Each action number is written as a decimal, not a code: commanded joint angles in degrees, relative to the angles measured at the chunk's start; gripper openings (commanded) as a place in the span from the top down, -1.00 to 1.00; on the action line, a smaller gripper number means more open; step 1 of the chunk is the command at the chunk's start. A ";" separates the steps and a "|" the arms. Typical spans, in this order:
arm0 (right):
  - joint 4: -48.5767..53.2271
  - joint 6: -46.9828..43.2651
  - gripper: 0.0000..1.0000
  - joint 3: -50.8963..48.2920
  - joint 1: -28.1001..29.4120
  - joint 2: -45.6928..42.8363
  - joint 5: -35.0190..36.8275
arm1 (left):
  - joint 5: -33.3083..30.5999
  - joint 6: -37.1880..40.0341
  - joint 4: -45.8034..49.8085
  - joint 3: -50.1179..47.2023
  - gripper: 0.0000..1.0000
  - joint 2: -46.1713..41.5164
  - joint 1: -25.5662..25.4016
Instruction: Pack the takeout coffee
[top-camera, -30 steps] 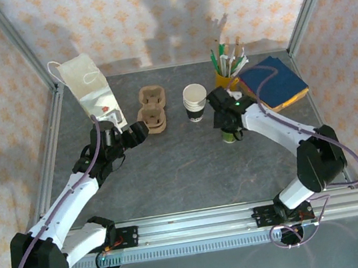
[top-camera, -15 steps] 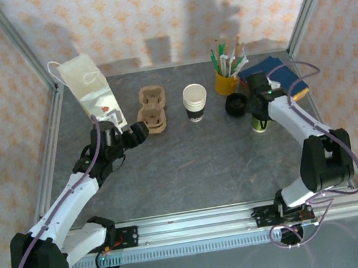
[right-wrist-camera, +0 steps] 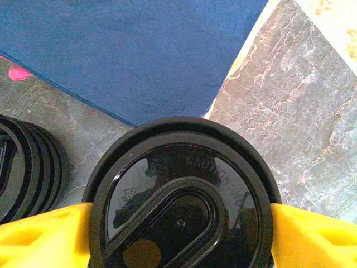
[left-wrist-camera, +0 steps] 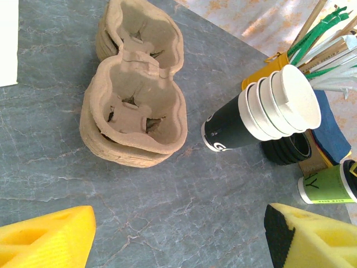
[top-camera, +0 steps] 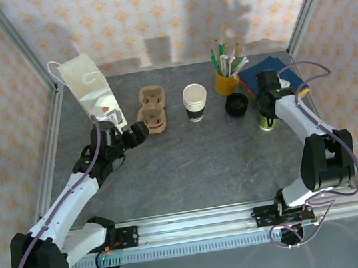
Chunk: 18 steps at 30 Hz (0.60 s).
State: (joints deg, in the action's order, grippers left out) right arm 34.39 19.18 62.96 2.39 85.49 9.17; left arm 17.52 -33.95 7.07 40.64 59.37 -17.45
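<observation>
Right gripper (right-wrist-camera: 181, 211) carried takeout coffee (right-wrist-camera: 167, 159) rightward, beside blue napkins (right-wrist-camera: 128, 50). It's pinching the cup. Left gripper (left-wrist-camera: 178, 223) spread wide, empty.

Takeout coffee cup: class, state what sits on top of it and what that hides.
A round black lid caps the takeout coffee cup; its contents are covered, unseen.

Left end effector (left-wrist-camera: 179, 234) gapes; right end effector (right-wrist-camera: 178, 231) clamps takeout coffee (right-wrist-camera: 184, 167).
</observation>
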 commanded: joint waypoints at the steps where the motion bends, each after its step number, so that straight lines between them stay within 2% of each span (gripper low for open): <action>1: 0.62 -0.78 -0.62 -0.98 -0.55 -0.12 -0.36 | 0.17 1.18 0.73 0.66 -0.62 -0.30 0.48; 18: 6.76 -2.37 -0.80 7.71 -0.55 -5.07 0.82 | -0.46 1.53 1.96 1.91 -0.62 -0.97 0.53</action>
State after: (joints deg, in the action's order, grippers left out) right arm 38.24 17.72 68.16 2.17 82.72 8.16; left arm 17.50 -33.93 7.14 40.66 59.37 -17.45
